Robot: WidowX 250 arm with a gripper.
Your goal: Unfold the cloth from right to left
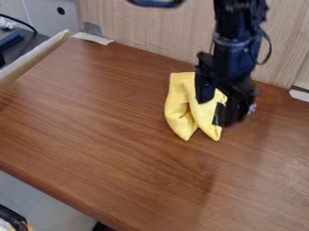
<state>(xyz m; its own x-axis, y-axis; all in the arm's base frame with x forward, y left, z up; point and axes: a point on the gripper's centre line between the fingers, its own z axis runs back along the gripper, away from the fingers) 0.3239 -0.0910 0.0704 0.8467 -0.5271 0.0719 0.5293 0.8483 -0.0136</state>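
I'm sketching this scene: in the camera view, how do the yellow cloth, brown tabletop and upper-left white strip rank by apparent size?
1. Brown tabletop
2. Yellow cloth
3. White strip

The reddish-brown table (109, 126) stretched across the middle, grainy, with a soft sheen towards four o'clock. A pale wood-grained panel (151, 27) stood behind it at twelve. Whitish strips (93, 39) lay at eleven and near three, a light-edged board (36, 56) slanted in at ten, and grey floor (48, 196) showed towards half past seven
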